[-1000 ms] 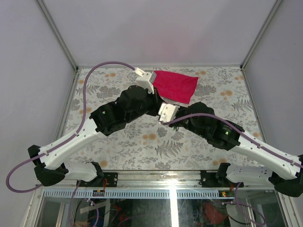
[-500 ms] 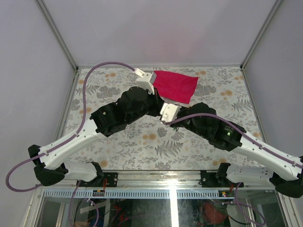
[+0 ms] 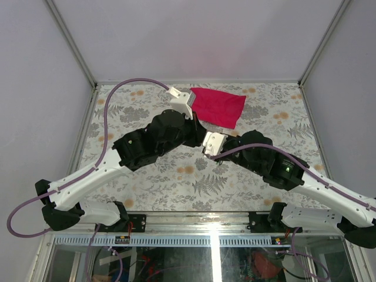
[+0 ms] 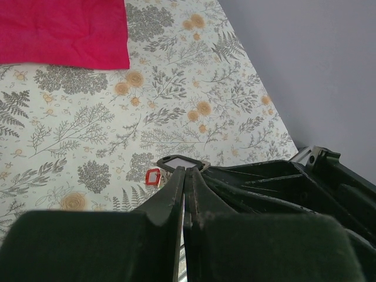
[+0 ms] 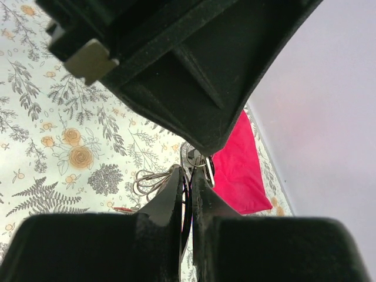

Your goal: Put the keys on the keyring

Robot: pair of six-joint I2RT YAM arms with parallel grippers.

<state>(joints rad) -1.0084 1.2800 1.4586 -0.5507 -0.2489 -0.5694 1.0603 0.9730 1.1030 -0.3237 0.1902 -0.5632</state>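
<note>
Keyring point(image 4: 179, 160) is pinched in your right gripper, between the middle of the table point(image 3: 194, 182) and its far edge, near the red cloth point(image 3: 218, 107). Your left gripper is pressed together, apparently on a key point(image 5: 198, 158). Only a red tag point(image 4: 151, 175) shows beside them, so threading seems unfinished.

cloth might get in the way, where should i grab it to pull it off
Probably grip the cloth at its far right corner, coming in low from the right. It lies flat on the table, so only an edge offers a lip, and the left arm overhangs its left edge.
</note>
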